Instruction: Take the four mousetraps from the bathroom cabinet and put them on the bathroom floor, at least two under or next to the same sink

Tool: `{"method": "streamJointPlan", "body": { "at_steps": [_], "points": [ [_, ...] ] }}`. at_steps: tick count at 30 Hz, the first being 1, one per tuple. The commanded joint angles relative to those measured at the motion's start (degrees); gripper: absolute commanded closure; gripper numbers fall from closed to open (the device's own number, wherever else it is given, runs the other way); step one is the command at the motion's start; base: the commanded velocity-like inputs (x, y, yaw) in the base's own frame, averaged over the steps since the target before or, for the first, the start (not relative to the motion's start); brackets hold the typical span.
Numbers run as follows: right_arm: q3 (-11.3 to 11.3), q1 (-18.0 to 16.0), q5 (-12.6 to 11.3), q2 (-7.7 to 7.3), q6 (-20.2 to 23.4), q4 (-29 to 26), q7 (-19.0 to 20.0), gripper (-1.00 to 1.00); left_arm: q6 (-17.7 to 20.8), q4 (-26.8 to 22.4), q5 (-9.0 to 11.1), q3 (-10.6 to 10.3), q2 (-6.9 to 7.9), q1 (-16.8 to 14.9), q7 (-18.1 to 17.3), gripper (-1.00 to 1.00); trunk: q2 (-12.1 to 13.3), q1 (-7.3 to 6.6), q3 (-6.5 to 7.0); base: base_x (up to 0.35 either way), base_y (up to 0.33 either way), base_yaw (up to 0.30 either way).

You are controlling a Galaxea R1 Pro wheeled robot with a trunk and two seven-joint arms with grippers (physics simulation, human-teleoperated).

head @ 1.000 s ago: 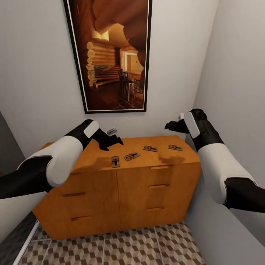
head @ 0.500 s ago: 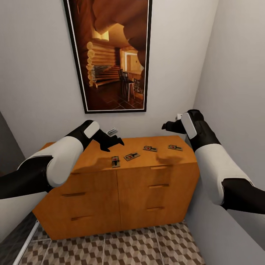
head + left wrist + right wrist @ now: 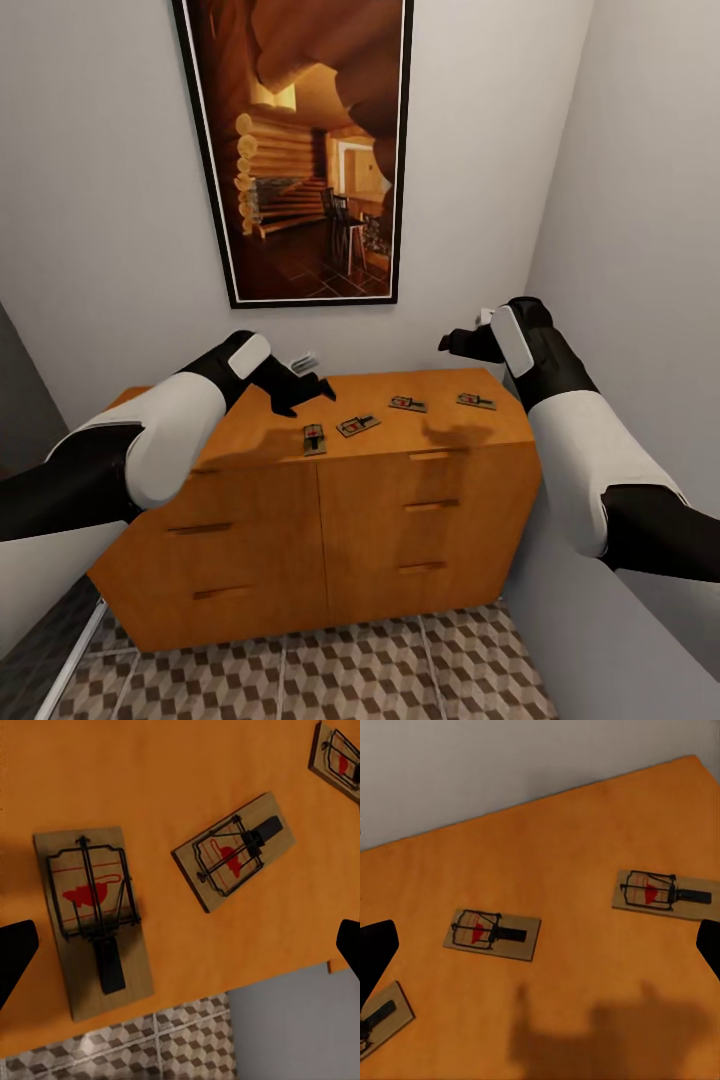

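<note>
On top of the cabinet (image 3: 330, 500) I see all four mousetraps lying flat in a loose row, none touching another. I call them by place: the first trap (image 3: 314, 438) sits nearest my left arm, the second trap (image 3: 357, 425) is just beside it and turned at a slant, then the third trap (image 3: 408, 404), then the fourth trap (image 3: 476, 401) near the far right corner. None is on the bathroom floor (image 3: 300, 675) yet, so I think the job is just starting.

I hold my left claw (image 3: 312, 386) over the left part of the top, above the first two traps. In the left wrist view its two dark tips sit far apart at the edges, so it is wide and holds nothing. That view looks straight down on the first trap (image 3: 94, 916) and the second trap (image 3: 234, 851), which is why I keep the claw there: I can line it up before going down.

My right claw (image 3: 458, 343) hangs higher, over the right end. Its tips are also wide apart and it is empty. The right wrist view shows the third trap (image 3: 493, 933) and the fourth trap (image 3: 664, 894).

I think one claw for each side is the easy way. The traps are thin and flat, so pinching them by the long edges may be tricky.

A big picture (image 3: 300, 150) hangs on the wall behind.
</note>
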Motion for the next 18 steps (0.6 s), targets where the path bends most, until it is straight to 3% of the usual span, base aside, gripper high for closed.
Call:
{"method": "streamJointPlan", "body": {
  "at_steps": [1,7,18],
  "points": [
    [0.0,0.0,-0.6,0.02,0.1,0.0,-0.5,-1.0,0.2,0.1,0.2,0.5,0.02,0.0,0.6,-1.0,0.0,0.0,-0.06,0.0,0.0,0.0],
    [0.0,0.0,-0.6,0.05,0.1,0.1,-0.5,-1.0,0.2,0.1,0.2,0.5,0.08,0.0,2.5,-1.0,0.0,0.0,-0.06,0.0,0.0,0.0],
    [0.0,0.0,-0.6,0.35,0.0,0.2,-0.5,-1.0,0.3,-3.3,0.7,0.8,-0.86,-0.1,17.8,-1.0,0.0,0.0,-0.06,0.0,0.0,0.0]
  ]
}}
